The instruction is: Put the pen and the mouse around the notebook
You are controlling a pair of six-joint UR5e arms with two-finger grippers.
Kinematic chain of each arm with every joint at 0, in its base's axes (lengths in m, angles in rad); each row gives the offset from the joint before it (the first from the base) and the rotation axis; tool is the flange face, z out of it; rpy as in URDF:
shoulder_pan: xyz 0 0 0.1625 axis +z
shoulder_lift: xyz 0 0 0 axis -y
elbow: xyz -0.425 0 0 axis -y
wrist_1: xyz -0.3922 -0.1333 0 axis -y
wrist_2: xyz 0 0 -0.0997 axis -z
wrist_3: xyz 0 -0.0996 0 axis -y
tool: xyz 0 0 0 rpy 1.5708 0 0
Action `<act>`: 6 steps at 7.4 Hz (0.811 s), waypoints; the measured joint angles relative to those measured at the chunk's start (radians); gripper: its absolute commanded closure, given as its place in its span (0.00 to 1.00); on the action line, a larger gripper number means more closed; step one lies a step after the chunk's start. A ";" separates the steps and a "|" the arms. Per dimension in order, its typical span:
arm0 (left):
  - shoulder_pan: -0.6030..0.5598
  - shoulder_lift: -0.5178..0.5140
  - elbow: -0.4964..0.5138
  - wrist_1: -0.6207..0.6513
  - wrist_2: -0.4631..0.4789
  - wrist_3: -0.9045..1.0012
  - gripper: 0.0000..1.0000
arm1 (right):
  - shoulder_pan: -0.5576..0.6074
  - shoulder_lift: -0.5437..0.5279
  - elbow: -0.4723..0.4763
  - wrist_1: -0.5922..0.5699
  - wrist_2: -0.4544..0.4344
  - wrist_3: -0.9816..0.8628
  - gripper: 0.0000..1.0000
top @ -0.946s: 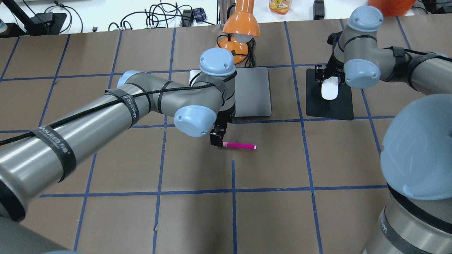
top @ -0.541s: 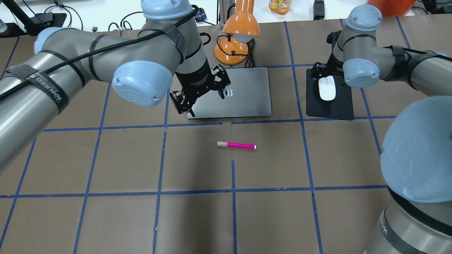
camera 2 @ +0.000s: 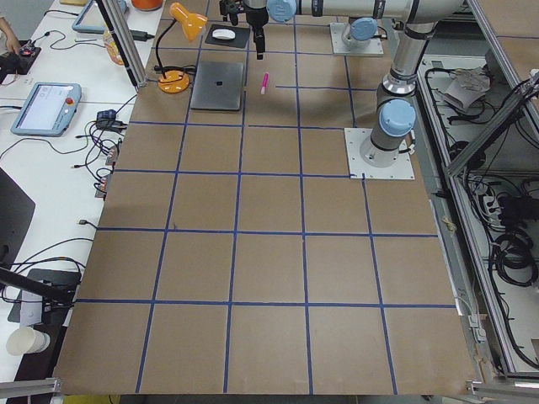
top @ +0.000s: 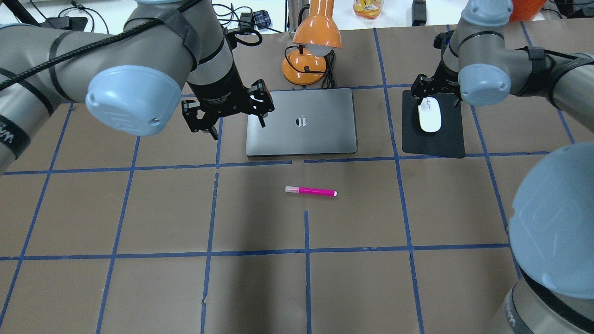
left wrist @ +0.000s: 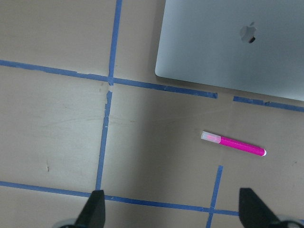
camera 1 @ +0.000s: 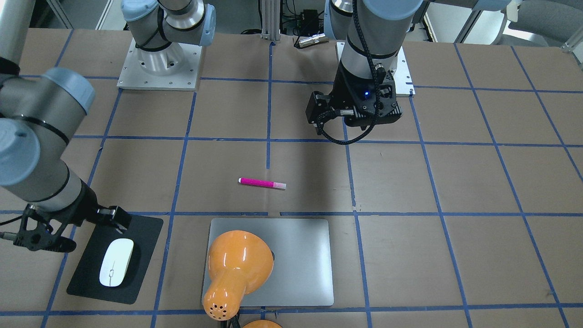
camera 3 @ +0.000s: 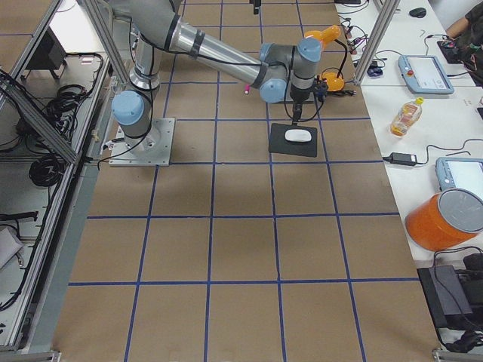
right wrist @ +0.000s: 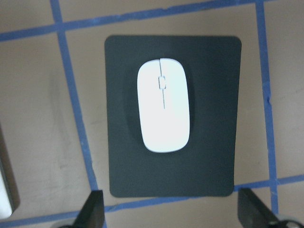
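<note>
The left pincer (top: 237, 129) hangs above the bench (top: 139, 287) with its fingers spread wide apart and nothing between them, at the 9 o'clock edge of the notebook (top: 301, 134) in the overhead view. The right pincer (top: 436, 95) is likewise apart and empty, poised over the 12 o'clock end of the mouse (top: 430, 117).

The pen (top: 311, 190) lies flat on the bench at the notebook's 6 o'clock, clear of it, its long axis running 9 to 3 with the pale cap end at 9. The mouse rests on a black mat (top: 434, 144) at the notebook's 3 o'clock, its long axis running 12 to 6. An orange lamp (top: 316, 32) stands at the notebook's 12 o'clock.
</note>
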 measured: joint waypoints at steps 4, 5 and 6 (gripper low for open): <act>0.028 0.010 0.030 -0.028 -0.002 0.052 0.00 | 0.092 -0.262 0.001 0.299 0.003 0.002 0.00; 0.029 0.011 0.037 -0.042 -0.001 0.053 0.00 | 0.103 -0.293 0.002 0.324 -0.002 0.002 0.00; 0.031 0.013 0.037 -0.049 0.000 0.056 0.00 | 0.105 -0.307 0.002 0.353 -0.010 0.002 0.00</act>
